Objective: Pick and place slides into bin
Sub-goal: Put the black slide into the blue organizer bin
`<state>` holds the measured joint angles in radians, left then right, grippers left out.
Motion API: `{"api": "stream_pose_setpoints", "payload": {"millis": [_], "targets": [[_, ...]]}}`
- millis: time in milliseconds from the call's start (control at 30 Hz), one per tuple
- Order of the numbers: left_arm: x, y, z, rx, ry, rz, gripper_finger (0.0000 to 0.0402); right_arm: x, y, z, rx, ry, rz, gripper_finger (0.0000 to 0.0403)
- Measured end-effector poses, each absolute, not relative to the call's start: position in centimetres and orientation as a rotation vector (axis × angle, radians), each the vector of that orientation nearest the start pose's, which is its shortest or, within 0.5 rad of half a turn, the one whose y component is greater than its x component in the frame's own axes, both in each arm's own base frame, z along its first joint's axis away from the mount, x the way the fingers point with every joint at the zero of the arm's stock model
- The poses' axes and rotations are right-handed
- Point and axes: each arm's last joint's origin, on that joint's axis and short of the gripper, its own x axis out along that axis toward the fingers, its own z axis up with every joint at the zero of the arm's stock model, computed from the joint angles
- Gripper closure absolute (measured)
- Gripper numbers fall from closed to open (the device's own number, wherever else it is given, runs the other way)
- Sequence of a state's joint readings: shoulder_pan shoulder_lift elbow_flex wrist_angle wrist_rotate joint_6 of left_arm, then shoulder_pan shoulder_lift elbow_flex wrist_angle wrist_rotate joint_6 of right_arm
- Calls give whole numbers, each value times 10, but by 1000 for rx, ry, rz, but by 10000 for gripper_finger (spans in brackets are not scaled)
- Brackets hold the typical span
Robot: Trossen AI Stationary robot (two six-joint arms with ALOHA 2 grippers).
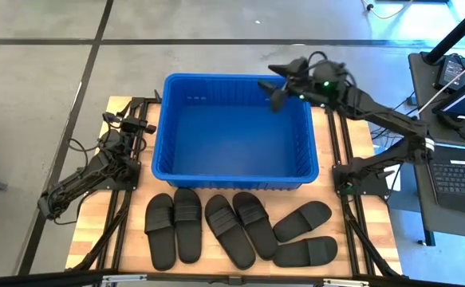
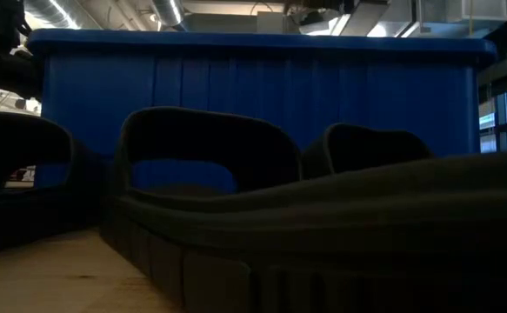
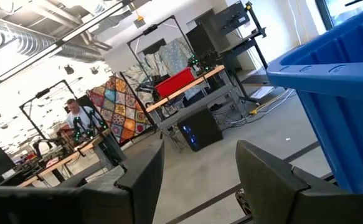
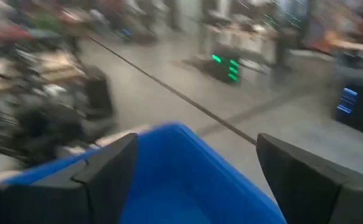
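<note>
Several black slides (image 1: 240, 227) lie soles down in a row on the wooden table, between the blue bin (image 1: 232, 131) and the near edge; the low view shows their straps (image 2: 201, 156) close up in front of the bin wall (image 2: 262, 87). The bin shows nothing inside it. My right gripper (image 1: 280, 89) hovers open above the bin's far right corner, and its wrist view looks over the bin's rim (image 4: 181, 143) between its fingers (image 4: 197, 155). My left gripper (image 1: 140, 126) waits open at the bin's left side, with nothing between its fingers (image 3: 200, 155).
Black frame rails (image 1: 344, 151) run along both sides of the table. A laptop (image 1: 463, 179) sits on a stand beyond the right edge. In the left wrist view the bin's corner (image 3: 337, 81) is close by, and a person (image 3: 75, 115) stands far off in the room.
</note>
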<state>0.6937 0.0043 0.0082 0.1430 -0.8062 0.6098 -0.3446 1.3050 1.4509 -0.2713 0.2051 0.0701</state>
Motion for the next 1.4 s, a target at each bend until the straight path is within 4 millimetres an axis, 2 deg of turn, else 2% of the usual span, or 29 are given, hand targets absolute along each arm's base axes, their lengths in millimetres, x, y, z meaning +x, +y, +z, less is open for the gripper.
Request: {"api": "stream_pose_setpoints", "payload": {"millis": [167, 300, 467, 633, 900, 1133, 1400], "targets": [[54, 72, 178, 480, 299, 1495, 207, 280, -61, 435, 87, 254, -570, 76], [54, 72, 178, 480, 300, 1495, 207, 285, -26, 425, 143, 355, -536, 76], [54, 72, 178, 474, 294, 1495, 207, 282, 15, 402, 321, 523, -502, 76], [54, 72, 178, 407, 230, 1501, 207, 269, 55, 382, 547, 673, -554, 76], [54, 72, 178, 350, 176, 1505, 207, 261, 120, 356, 846, 832, -566, 76], [54, 72, 178, 350, 176, 1505, 207, 265, 171, 321, 1047, 1061, -616, 76], [54, 72, 178, 350, 176, 1505, 207, 267, 211, 271, 1132, 1399, -825, 76]]}}
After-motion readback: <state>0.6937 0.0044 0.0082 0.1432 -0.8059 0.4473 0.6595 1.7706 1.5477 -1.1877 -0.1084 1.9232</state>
